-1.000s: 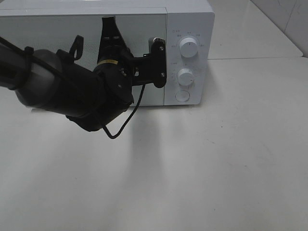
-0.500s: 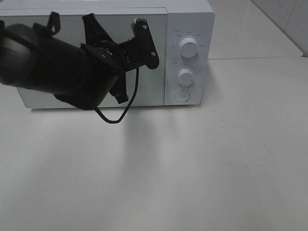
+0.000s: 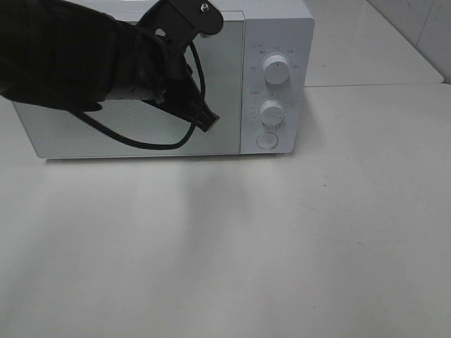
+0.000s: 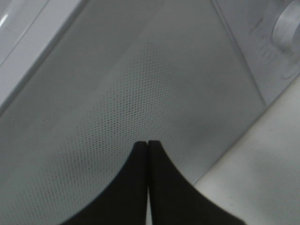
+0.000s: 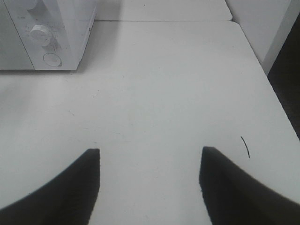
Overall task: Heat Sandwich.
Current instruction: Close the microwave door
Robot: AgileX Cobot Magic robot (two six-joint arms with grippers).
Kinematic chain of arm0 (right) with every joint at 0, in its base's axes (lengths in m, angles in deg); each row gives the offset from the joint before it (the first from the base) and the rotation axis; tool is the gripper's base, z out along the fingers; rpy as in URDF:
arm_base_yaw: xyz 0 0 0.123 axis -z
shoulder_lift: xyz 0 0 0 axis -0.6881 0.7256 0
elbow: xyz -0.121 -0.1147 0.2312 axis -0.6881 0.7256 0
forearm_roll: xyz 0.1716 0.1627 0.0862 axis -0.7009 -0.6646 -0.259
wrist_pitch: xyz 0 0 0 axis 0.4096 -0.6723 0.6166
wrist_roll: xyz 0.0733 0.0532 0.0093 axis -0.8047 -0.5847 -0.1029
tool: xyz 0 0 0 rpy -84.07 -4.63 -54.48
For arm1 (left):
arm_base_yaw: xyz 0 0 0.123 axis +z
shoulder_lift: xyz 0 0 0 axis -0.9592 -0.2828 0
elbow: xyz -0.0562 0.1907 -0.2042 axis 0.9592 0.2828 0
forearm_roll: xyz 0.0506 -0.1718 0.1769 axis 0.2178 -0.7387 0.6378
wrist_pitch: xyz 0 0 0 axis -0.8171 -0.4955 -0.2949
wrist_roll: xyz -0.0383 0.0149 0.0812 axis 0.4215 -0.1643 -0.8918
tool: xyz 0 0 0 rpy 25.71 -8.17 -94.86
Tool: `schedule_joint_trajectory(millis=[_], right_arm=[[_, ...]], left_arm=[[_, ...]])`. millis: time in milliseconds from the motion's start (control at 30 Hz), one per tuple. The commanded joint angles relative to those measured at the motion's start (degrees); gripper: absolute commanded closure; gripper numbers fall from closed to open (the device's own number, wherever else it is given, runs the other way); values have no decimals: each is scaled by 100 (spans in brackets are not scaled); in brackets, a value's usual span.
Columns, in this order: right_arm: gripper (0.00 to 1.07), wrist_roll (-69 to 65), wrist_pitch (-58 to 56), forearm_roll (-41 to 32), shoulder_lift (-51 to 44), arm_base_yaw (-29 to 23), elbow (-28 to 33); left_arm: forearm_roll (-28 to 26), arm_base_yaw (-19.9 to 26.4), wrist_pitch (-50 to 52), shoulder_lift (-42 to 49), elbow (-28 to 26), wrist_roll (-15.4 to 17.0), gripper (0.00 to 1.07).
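Microwave oven (image 3: 296,28), white and box-shaped, stands at the back of the pale white tabletop (image 3: 282,246). Its grey mirrored door (image 3: 222,84) is shut. On the white control panel to the right of the door sit 2 round white knobs, the upper knob (image 3: 276,68) above the lower knob (image 3: 272,111). Under them is 1 round white push button (image 3: 267,141).

The black left arm (image 3: 70,56) reaches in from the upper left of the high view and covers much of the door. A thin black cable (image 3: 141,141) loops below it. The left gripper (image 3: 208,123) points down toward the door's lower right part, near the seam with the control panel. In the left wrist view the left gripper (image 4: 148,144) has its 2 black jaws pressed together with nothing between them, in front of the door's dotted mesh. Whether the tips touch the glass cannot be told.

In the right wrist view the right gripper (image 5: 150,157) hangs over bare tabletop, well apart from the oven. Its jaws are spread wide and hold nothing. A short dark curved mark (image 5: 245,146) lies on the table just beside one jaw.

The sandwich shows in none of the 3 views. Whether it lies behind the shut door cannot be told.
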Motion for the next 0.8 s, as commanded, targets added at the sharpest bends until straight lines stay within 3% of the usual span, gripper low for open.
schedule_joint_trajectory(millis=[33, 167, 233, 500, 533, 567, 600, 667, 700, 733, 767, 800], right_arm=[[46, 63, -11, -6, -138, 40, 11], [46, 63, -11, -6, -138, 40, 11], [46, 63, -11, -6, -138, 40, 11], [46, 63, -11, -6, -138, 40, 11], [46, 63, -11, -6, -138, 40, 11], [46, 63, -11, -6, -138, 40, 11], [46, 63, -11, -6, -138, 40, 11], [46, 63, -11, -6, -138, 40, 11], [46, 63, -11, -6, -138, 40, 11], [46, 63, -11, -6, -138, 40, 11], [46, 63, -11, -6, -138, 40, 11], [46, 63, -11, -6, -138, 40, 11]], left_arm=[[-441, 11, -682, 304, 315, 653, 107], [-441, 34, -1633, 556, 716, 968, 107], [-441, 34, -2154, 733, 940, 1375, 107], [-292, 281, -3782, 1037, 1117, 2137, 107], [-74, 418, -4200, 1049, 1117, 2429, 107], [596, 716, -5025, 1049, 1112, 3180, 107], [596, 716, -5025, 1049, 1112, 3180, 107], [1621, 1049, -5724, 1049, 1112, 3919, 107], [2618, 1335, -6182, 1054, 1112, 4756, 107], [2962, 1432, -6314, 1083, 1112, 5071, 107], [2962, 1432, -6314, 1083, 1112, 5071, 107], [3358, 1536, -6446, 1123, 1112, 5420, 107]])
